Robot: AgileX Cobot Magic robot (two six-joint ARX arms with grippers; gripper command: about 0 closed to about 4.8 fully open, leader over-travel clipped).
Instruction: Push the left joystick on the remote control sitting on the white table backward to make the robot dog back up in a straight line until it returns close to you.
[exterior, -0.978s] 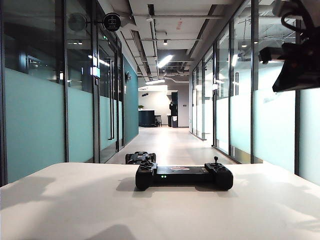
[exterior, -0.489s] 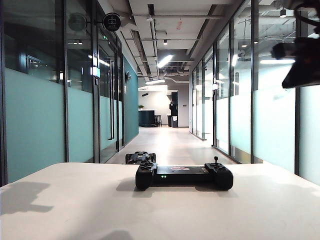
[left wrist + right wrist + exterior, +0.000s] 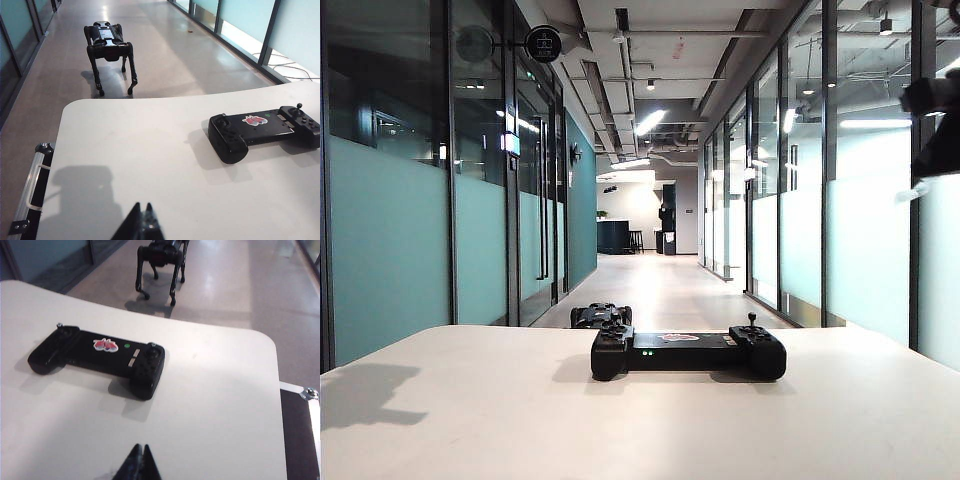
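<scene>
Exterior view: the remote control (image 3: 688,353) is seen lying flat on the white bench (image 3: 620,420), its long axis running across the view from side to side. Two small green lights are shown on its near face. The left joystick (image 3: 613,326) is seen on the left end of the body as a short dark stub, and a second thin stick stands upright on the right end. The robot dog (image 3: 601,316) is visible on the corridor floor just behind the far bench edge, with only its upper body showing. A dark part of the right arm (image 3: 938,125) is seen high at the right edge; its fingers cannot be made out here.

Left wrist view: the left fingers (image 3: 141,225) are pressed together to a single point, clenched on nothing, above bare bench surface. The remote control (image 3: 265,130) lies well ahead of the fingers and off to one side, apart from them. The robot dog (image 3: 109,47) stands on the floor beyond the bench edge, upright on four legs.

Right wrist view: the right fingers (image 3: 138,460) are likewise clenched and empty. The remote control (image 3: 100,357) lies ahead of them, not touched, with a red sticker and a green dot on its middle bar. The robot dog (image 3: 161,262) stands beyond the bench.
</scene>
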